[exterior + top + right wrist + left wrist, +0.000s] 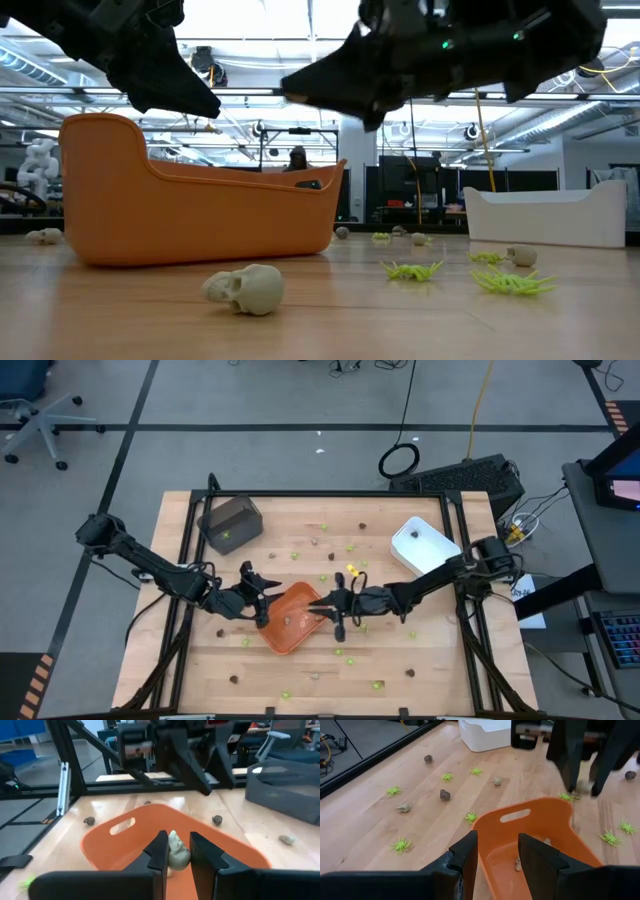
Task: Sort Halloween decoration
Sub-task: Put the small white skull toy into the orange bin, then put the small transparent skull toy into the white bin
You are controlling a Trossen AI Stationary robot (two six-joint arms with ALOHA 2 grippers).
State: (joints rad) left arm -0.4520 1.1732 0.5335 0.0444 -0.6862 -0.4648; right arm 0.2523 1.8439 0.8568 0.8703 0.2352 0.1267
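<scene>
Many tiny pieces lie scattered over the wooden table: lime-green spiders [400,844], dark brown lumps [445,795] and tan-grey skulls [247,288]. An orange tray [290,620] sits mid-table with a few tan pieces [518,865] on its floor. My right gripper [176,854] hovers over the tray's right part, shut on a tan-grey skull. My left gripper [497,855] is open above the tray's left end [268,598] and touches nothing that I can see. My right gripper pinches a tan-grey skull piece [176,847] between its two fingers. The fingers reach in from the table's right side, slanting downward. The skull is lifted clear and hangs above the inside of the orange tray.
A dark grey tray [230,523] stands at the far left of the table and a white tray [422,542] at the far right. Loose pieces lie on all sides of the orange tray, thickest toward the far side and the near edge. A black frame borders the table.
</scene>
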